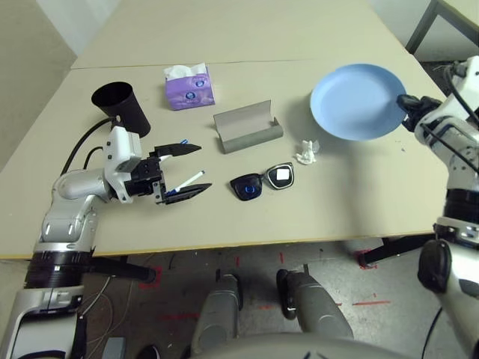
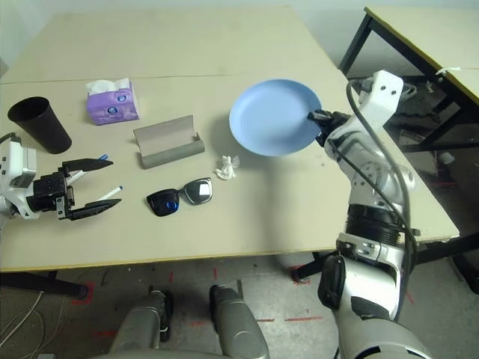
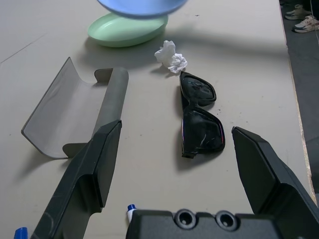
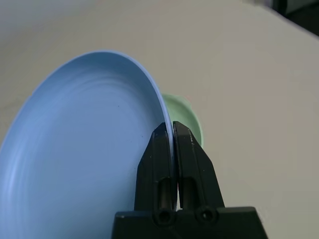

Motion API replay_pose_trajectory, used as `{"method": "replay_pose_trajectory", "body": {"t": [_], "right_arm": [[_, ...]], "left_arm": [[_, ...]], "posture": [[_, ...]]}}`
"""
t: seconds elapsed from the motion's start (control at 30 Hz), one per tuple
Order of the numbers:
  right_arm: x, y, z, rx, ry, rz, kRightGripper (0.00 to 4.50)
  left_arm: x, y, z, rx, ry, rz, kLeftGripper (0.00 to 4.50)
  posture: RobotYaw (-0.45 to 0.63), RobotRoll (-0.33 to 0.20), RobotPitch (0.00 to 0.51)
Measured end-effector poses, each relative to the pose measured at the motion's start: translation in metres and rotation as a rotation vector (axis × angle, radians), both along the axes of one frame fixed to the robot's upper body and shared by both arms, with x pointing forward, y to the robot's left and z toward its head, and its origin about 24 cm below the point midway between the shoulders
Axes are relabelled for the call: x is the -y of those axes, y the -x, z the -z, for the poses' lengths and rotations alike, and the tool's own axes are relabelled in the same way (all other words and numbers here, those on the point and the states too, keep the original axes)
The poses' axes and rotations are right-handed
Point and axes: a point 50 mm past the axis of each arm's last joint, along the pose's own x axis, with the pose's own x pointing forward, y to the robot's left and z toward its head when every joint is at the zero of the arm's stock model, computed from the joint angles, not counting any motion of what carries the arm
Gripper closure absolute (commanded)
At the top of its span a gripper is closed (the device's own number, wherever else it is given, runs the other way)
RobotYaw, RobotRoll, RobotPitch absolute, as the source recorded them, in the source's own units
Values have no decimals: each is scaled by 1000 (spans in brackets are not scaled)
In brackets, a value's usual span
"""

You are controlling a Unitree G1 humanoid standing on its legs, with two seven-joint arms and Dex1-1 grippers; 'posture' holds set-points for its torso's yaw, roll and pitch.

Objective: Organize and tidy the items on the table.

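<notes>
From your head views the green plate [image 3: 127, 30] lies hidden under the raised blue plate [image 1: 358, 101]; the right wrist view shows only a sliver of it past the right gripper [image 4: 172, 130], beyond the pinched blue rim; the left wrist view cuts the blue plate off at its edge, well beyond the spread fingers [image 3: 89, 174]. Two blue marker caps [image 3: 131, 208] peek out between and beside those fingers; your head views show more of their bodies. The print on the tissue box [image 1: 189, 86] is too small for you to read.
</notes>
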Motion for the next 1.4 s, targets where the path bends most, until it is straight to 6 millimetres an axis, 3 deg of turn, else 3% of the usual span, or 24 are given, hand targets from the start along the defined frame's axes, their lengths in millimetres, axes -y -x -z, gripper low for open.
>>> {"method": "replay_pose_trajectory", "body": {"t": [0.17, 0.43, 0.73, 1.4], "right_arm": [[2, -6, -7, 81, 13, 71, 4467], [5, -15, 1, 85, 78, 169, 4467], [-8, -31, 5, 40, 133, 159, 4467], [-8, -33, 8, 13, 225, 165, 4467]], "left_arm": [[1, 1, 0, 0, -1, 2, 0], [2, 3, 0, 2, -6, 0, 0], [2, 4, -6, -14, 40, -20, 0], [-3, 9, -4, -21, 25, -39, 0]], "posture": [[-123, 0, 185], [-112, 0, 182], [-93, 0, 195], [-108, 0, 209]]}}
